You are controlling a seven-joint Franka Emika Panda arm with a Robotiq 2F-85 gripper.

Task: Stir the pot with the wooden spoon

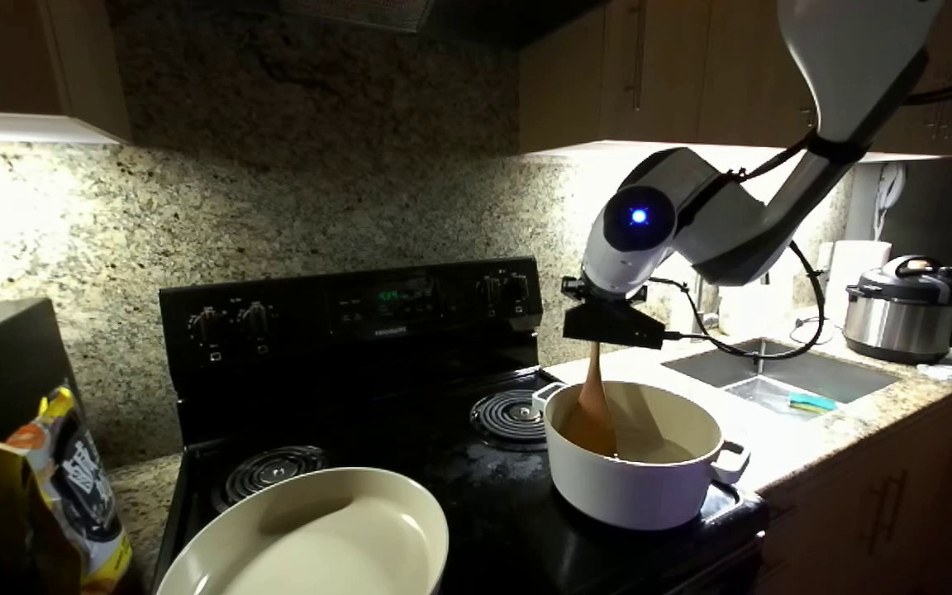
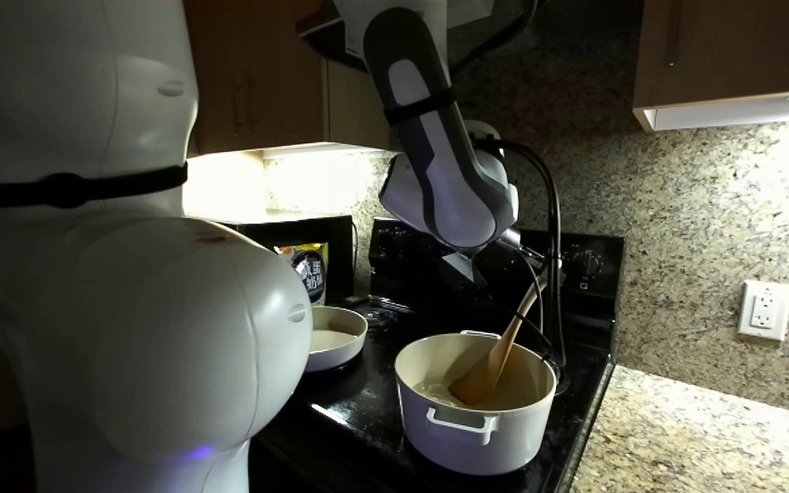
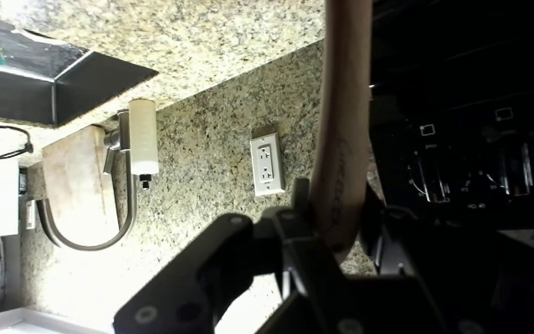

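Observation:
The white pot (image 1: 629,496) stands on the stove's front burner area; it also shows in an exterior view (image 2: 470,441). The wooden spoon (image 1: 594,409) leans in the pot, its broad head down inside and its handle rising above the rim; it also shows tilted in an exterior view (image 2: 487,370). In the wrist view, the spoon's handle (image 3: 346,93) runs up out of the picture from between the fingers. My gripper (image 3: 336,202) is shut on the handle's end, above the pot. Its fingers are mostly hidden in both exterior views. The pot is out of the wrist view.
A large cream oval dish (image 1: 335,537) sits on the stove (image 1: 476,512) beside the pot. A sink (image 1: 831,376) and a steel cooker (image 1: 906,318) are on the counter. A snack bag (image 1: 79,487) stands at the stove's far side. Cables hang near the wrist.

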